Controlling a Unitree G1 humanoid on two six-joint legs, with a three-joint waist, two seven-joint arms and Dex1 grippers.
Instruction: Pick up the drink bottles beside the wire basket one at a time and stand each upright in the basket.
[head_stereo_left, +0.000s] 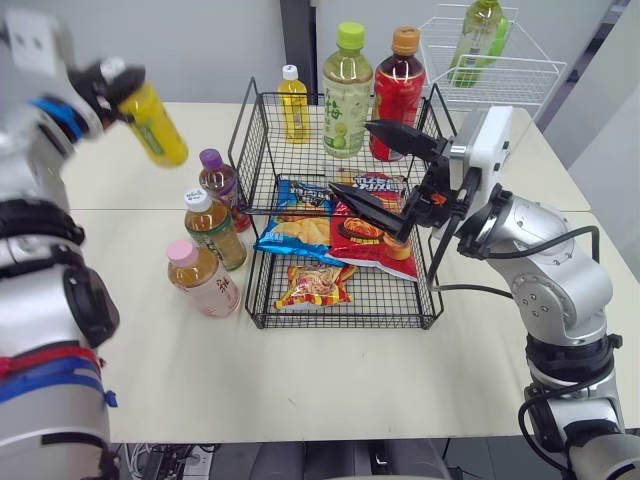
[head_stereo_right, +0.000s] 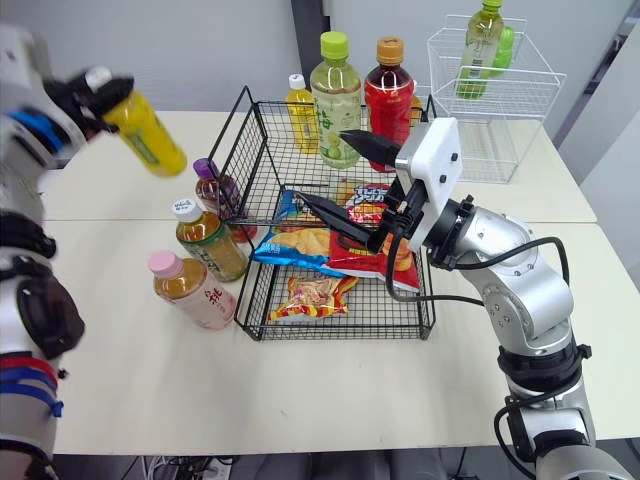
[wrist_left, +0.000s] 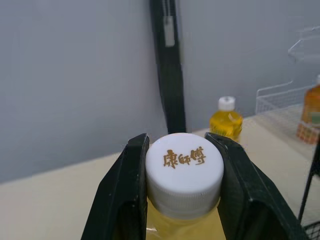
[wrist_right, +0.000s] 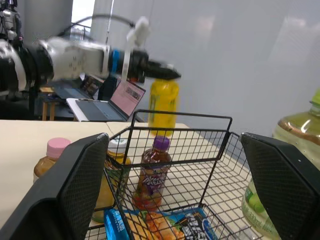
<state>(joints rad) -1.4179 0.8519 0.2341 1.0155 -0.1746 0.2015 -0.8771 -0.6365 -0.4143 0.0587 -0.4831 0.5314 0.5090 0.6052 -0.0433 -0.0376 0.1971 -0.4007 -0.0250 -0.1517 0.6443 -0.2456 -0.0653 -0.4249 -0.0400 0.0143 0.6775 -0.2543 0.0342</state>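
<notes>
Bottle (head_stereo_left: 157, 127) of yellow drink, white cap, tilted in left claw (wrist_left: 179, 144)

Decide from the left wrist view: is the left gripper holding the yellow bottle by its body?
No, the left gripper is shut on the neck of the yellow bottle, not its body.

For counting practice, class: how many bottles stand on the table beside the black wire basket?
3: pink-capped bottle nearest, white-capped bottle behind it, purple-capped bottle farthest; none seems hidden.
</notes>
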